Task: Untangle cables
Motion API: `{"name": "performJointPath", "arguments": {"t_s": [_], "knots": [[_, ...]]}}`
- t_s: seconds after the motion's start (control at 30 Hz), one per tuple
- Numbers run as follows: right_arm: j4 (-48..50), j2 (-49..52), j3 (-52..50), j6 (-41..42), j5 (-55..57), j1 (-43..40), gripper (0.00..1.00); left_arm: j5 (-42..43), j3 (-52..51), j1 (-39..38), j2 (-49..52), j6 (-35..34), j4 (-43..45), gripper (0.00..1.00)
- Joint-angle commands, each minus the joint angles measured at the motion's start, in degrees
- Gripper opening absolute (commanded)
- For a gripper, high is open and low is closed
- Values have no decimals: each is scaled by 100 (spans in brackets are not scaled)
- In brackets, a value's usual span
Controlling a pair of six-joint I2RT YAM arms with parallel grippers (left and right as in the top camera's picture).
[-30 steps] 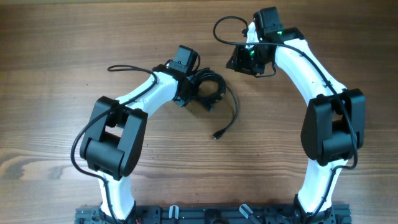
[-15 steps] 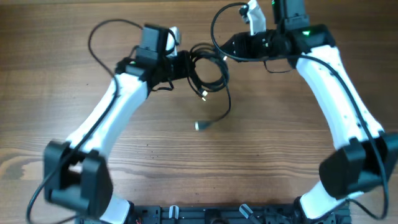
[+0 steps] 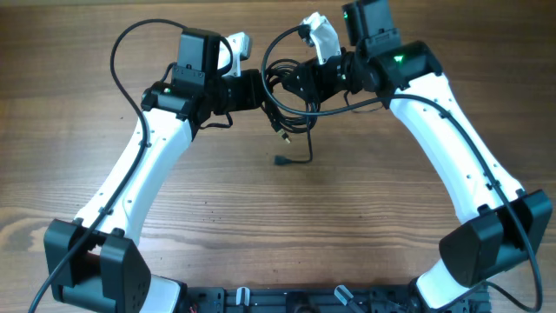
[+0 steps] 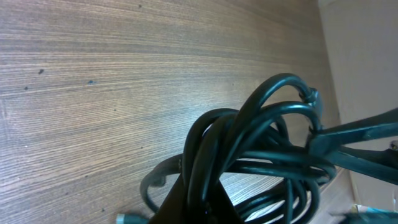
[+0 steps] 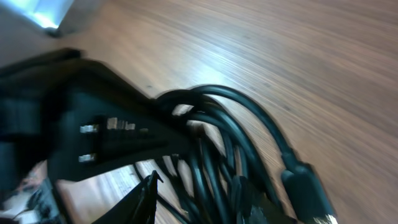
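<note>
Left gripper (image 3: 252, 89): pressed together, pinching the cables (image 3: 291, 109) at the left edge of the bundle. In its wrist view I saw the loops rising straight out of it.
Right gripper (image 3: 306, 80): touched the bundle from the right. Its jaws stood partly apart with strands between them. I could not tell whether they clamped anything.
Cables: bunched in black loops between the two grippers, at the far centre of the worktop (image 3: 391, 200).
Loose ends: one strand ran from the bundle toward the near side and ended in a plug (image 3: 280, 160). A second plug (image 3: 282, 135) sat just near of the bundle.
Worktop: wood grain.
</note>
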Motion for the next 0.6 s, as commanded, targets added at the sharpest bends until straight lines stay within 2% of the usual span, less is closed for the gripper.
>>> {"name": "performJointPath", "arguments": {"t_s": [0.0,0.1,0.23,0.37,0.57], "knots": [[-208,9,35,501,1106,55,41,195,90,170,-39,-286,55,4],[-284,15,-96,374,1119,83,41,199,90,264,-39,-636,55,4],[-234,105,-212,-48,1108,234,41,225,90,262,-39,-728,50,4],[313,168,-214,-170,1257,306,45,352,90,262,-39,-835,9,4],[573,468,-212,-1091,1246,341,45,501,90,262,-39,-835,7,4]]}}
